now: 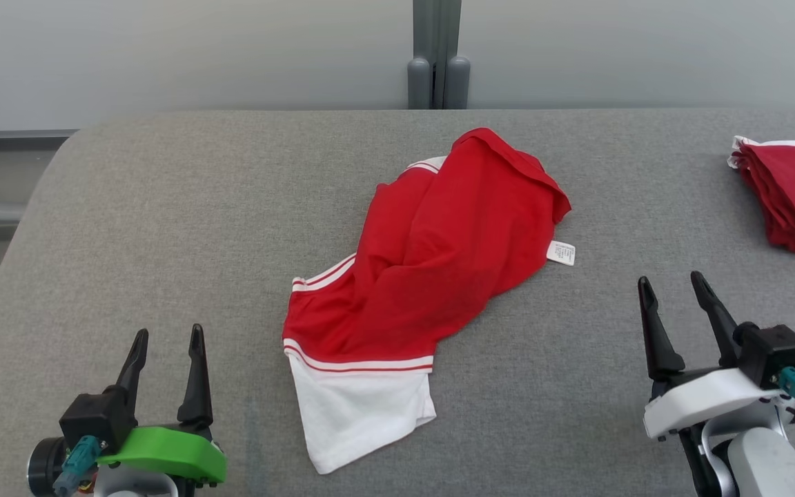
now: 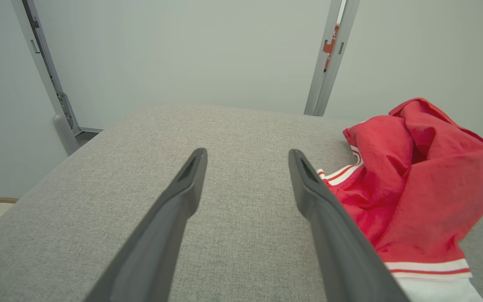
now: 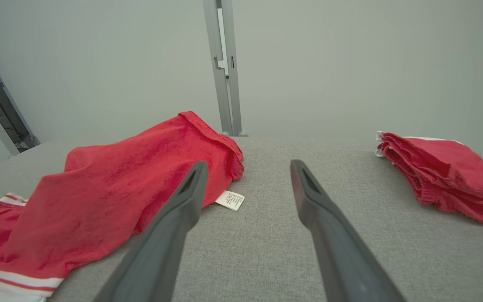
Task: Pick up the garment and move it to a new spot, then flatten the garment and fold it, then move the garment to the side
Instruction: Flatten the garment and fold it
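A crumpled red garment [image 1: 432, 255] with white striped trim and a white panel lies bunched in the middle of the grey table [image 1: 163, 228]; a small white label sticks out at its right edge. My left gripper [image 1: 168, 337] hovers open at the lower left, well clear of the cloth. In the left wrist view the garment [image 2: 417, 184] lies just right of my left gripper [image 2: 246, 156]. My right gripper [image 1: 672, 284] stands open at the lower right with nothing between its fingers. From the right wrist, the garment [image 3: 111, 188] is left of my right gripper [image 3: 246, 167].
A stack of folded red garments [image 1: 794, 193] rests at the table's far right edge, also folded red garments [image 3: 447, 172] in the right wrist view. A grey post [image 1: 437, 55] rises behind the table's far edge. The table's left edge drops off beside a grey frame.
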